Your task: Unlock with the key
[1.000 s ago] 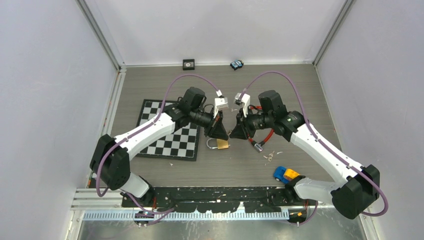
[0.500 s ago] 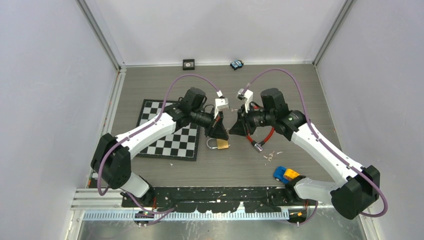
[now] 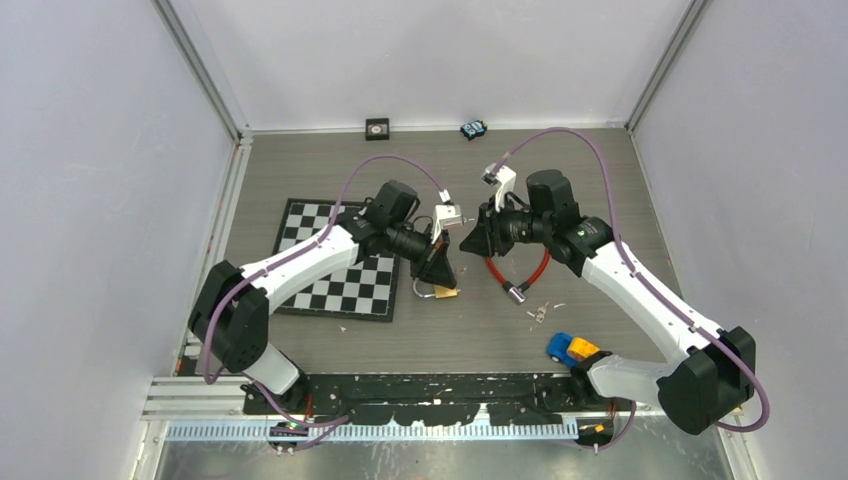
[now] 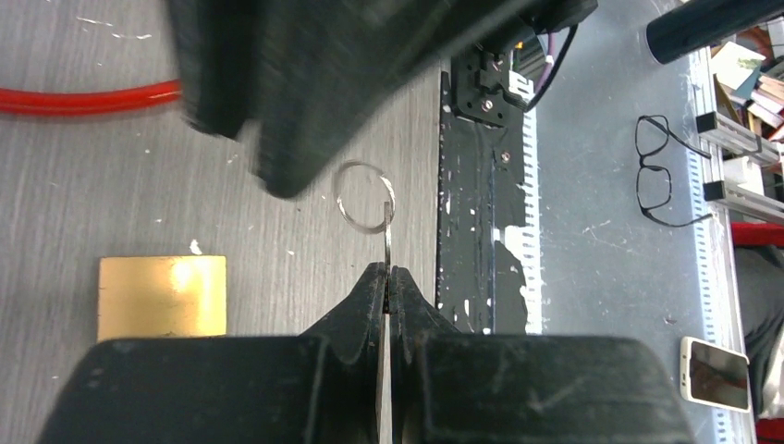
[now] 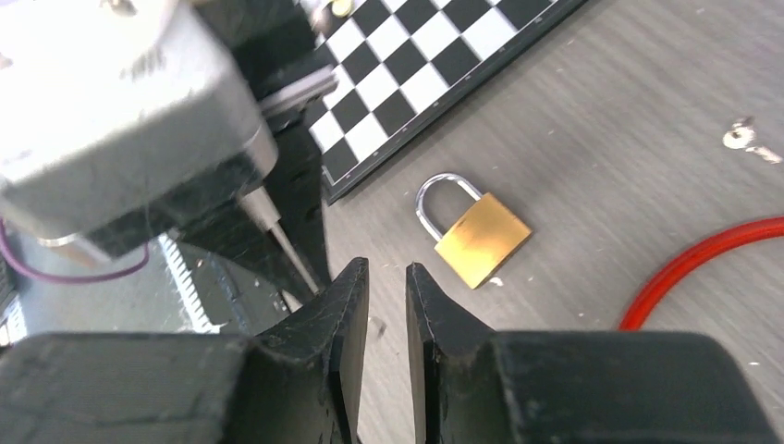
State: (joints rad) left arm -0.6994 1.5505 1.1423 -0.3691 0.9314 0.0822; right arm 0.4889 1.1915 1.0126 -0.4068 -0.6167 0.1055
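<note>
Nearest the camera in the overhead view, both arm bases on a black rail along the front edge of a grey wood-grain table. Just beyond the right base, a blue-and-yellow toy car.

Toward mid-table, a brass padlock lying flat, just off the near right corner of a chessboard. Directly above it, the left gripper, pressed together on a thin key held edge-on, with a key ring at the free end. Key beside the padlock, apart from it.

Facing from the right, the right gripper, fingers a narrow gap apart and pinching nothing. Close behind, a loop of red cable.

At the back edge, a small black square and a small blue-and-black object. Beyond those, pale walls closing in three sides.

Seen only from the left wrist: a pair of glasses and a phone on the grey worktop past the table's front edge.

Clear only from the right wrist: a loose key on the boards beyond the red cable, and the padlock's shackle seated in the body at both ends.
</note>
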